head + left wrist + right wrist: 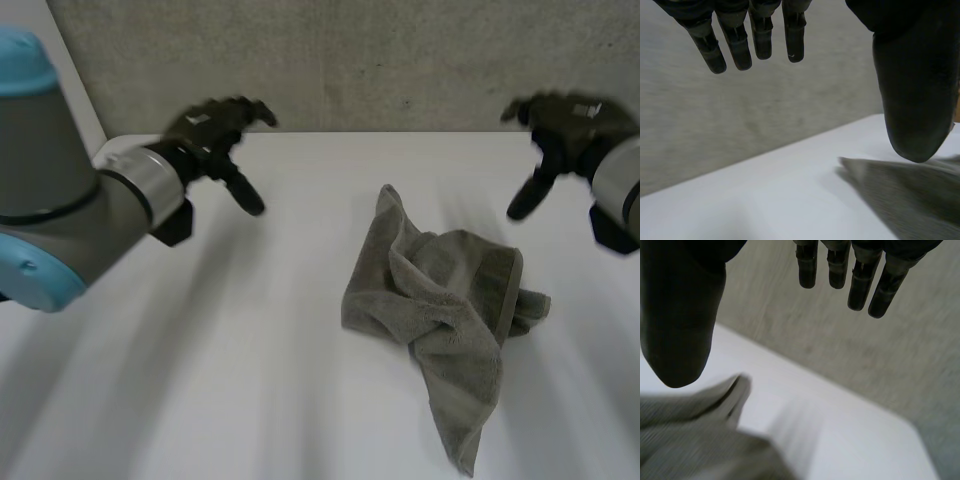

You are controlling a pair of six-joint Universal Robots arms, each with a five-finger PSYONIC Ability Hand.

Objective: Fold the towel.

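Note:
A grey towel (pixel 445 305) lies crumpled on the white table (pixel 250 380), right of the middle, with one end trailing toward the front edge. My left hand (pixel 210 135) hovers over the far left of the table, open, well apart from the towel. My right hand (pixel 560 135) hangs open above the far right, above and behind the towel. In the left wrist view the straight fingers (pixel 752 40) and thumb (pixel 915 100) hold nothing, and the towel (pixel 910 195) lies below the thumb. In the right wrist view the fingers (pixel 860 275) are spread, the towel (pixel 700 440) beneath the thumb (pixel 680 325).
A grey concrete wall (pixel 380 60) stands right behind the table's far edge. My left arm (pixel 50 190) enters at the left edge of the head view.

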